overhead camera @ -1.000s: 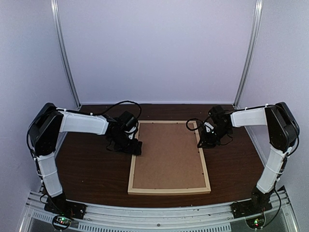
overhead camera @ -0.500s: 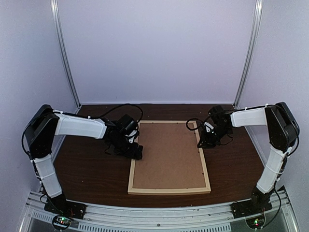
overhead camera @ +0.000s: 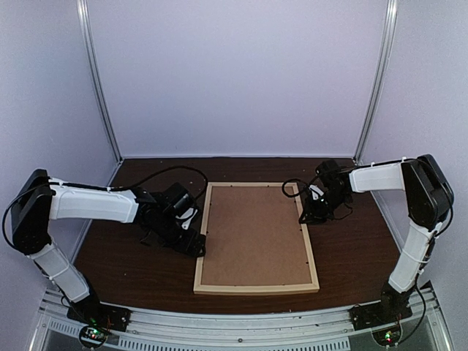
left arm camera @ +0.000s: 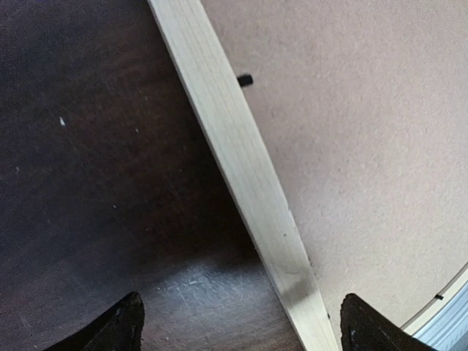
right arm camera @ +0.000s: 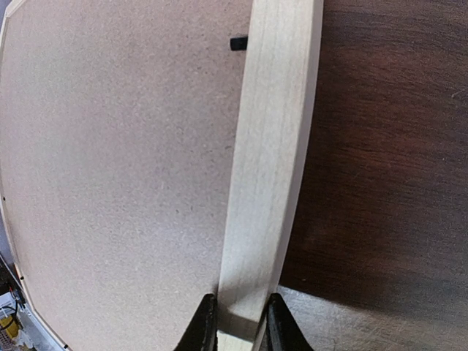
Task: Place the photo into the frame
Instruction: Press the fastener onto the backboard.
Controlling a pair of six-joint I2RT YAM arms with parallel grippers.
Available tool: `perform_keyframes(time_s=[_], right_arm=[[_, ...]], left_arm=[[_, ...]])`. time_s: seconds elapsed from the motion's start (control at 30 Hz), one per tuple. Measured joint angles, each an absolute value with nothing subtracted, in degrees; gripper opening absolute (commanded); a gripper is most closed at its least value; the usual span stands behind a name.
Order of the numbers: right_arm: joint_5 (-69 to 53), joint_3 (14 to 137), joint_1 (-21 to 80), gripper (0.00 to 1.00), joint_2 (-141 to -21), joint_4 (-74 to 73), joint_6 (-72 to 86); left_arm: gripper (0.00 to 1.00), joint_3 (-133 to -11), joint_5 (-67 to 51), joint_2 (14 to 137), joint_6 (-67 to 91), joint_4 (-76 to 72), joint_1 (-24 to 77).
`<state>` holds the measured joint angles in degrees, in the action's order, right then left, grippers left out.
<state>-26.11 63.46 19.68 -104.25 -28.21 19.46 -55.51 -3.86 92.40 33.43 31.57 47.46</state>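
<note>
Wood of the frame (overhead camera: 256,288): pale, thin natural rails. It lies flat on the dark surface (overhead camera: 131,263) between the 2 arms, back side up.
Backing board (overhead camera: 256,234): plain brown, filling the opening edge to edge, with small black tabs (right arm camera: 238,43) along its border.
Photo: we cannot see it in any of the 3 views. Whether it lies under the board we cannot tell.
Right jaws: closed on the right rail toward its far end, 1 finger on each side of the wood.
Left jaws: spread wide and holding nothing, low over the left rail, with 1 finger on the surface side and 1 on the board side.
Handling, frame: we judge it light and fairly stiff. Rails this thin could twist if it is lifted by 1 side only, and smooth wood may slip in a narrow pinch.
Where to hold: across the 2 long rails, opposite each other, clear of the tabs, so the load is shared.
Handling, photo: as a paper print we expect it to be limp, easy to crease and hard to lift off a flat surface. An edge or a corner is the safest hold.
Risk: a loose board could slide out if the frame tilts.
</note>
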Motion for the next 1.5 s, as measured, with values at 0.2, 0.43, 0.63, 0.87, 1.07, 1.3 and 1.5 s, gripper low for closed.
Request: perform_keyframes(time_s=[0.2, 0.43, 0.63, 0.87, 1.07, 1.3, 1.5], right_arm=[[-26.1, 63.4, 19.7, 0.0, -104.2, -28.0, 19.5], [-26.1, 63.1, 19.7, 0.0, -104.1, -27.7, 19.5], [-26.0, 63.1, 19.7, 0.0, -104.1, -27.7, 19.5], [-26.0, 63.1, 19.7, 0.0, -104.1, -27.7, 19.5], [-26.0, 63.1, 19.6, 0.0, -104.1, -27.4, 19.5], [-25.1, 63.1, 19.4, 0.0, -104.0, -26.8, 19.4], [-25.1, 62.7, 19.4, 0.0, -103.8, -26.3, 19.5]], left_arm=[[0.94, -52.9, -3.5, 92.3, 35.5, 31.8, 48.5], [0.93, -52.6, -2.6, 92.3, 36.9, 32.8, 48.5], [0.93, -52.6, -2.6, 92.3, 37.3, 32.9, 48.7], [0.92, -52.8, -2.3, 92.6, 38.2, 32.7, 50.8], [0.92, -54.2, -2.0, 93.9, 39.2, 33.5, 51.5], [0.92, -56.7, -1.5, 96.9, 39.4, 33.6, 52.6], [0.92, -57.2, -2.6, 98.3, 39.4, 30.4, 53.5]])
